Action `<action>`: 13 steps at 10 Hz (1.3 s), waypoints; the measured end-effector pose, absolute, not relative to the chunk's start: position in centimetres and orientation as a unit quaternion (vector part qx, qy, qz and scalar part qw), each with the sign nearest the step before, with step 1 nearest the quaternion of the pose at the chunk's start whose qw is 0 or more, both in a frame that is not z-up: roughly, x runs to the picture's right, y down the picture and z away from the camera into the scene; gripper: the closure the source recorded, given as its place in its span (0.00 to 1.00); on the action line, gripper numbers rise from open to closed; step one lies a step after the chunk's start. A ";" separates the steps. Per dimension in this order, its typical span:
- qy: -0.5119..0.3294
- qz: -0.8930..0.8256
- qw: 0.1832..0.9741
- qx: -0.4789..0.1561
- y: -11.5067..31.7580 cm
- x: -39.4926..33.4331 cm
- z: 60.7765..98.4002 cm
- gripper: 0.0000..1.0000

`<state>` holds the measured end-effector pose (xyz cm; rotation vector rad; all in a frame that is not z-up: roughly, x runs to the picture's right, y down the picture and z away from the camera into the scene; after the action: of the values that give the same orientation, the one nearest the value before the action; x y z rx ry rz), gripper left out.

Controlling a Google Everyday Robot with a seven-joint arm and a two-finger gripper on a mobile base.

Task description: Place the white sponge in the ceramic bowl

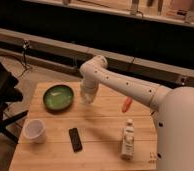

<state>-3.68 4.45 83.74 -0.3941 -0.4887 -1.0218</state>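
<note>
Standing at the left front of the wooden table (pixel 105 112) is a white cup (pixel 33 130), upright and well apart from everything else. Behind it and a little to the right sits the ceramic bowl (pixel 58 96), its glossy green inside bare. In front of the bowl, near the table's front edge, lies a flat black remote (pixel 75 139). Just right of the bowl the gripper (pixel 86 96) hangs low over the wood at the end of the white arm (pixel 122 85) — whether it is released or clenched I cannot tell. The white sponge cannot be made out anywhere, in the bowl or on the table. Further right lies a small orange object (pixel 126 104), and nearer the front stands a tall white bottle (pixel 127 139).
</note>
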 end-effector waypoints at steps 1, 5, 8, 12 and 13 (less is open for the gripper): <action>-0.231 -0.482 0.825 -0.184 4.3 -3.9 83.6 0.83; -0.239 -0.489 0.821 -0.174 3.4 -5.4 83.2 0.83; -0.243 -0.492 0.819 -0.169 2.8 -6.0 83.0 0.83; -0.251 -0.496 0.816 -0.160 2.1 -7.4 82.9 0.83; -0.252 -0.497 0.815 -0.159 2.1 -7.5 82.9 0.83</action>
<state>-7.48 2.08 82.89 -0.3393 -0.5370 -1.0594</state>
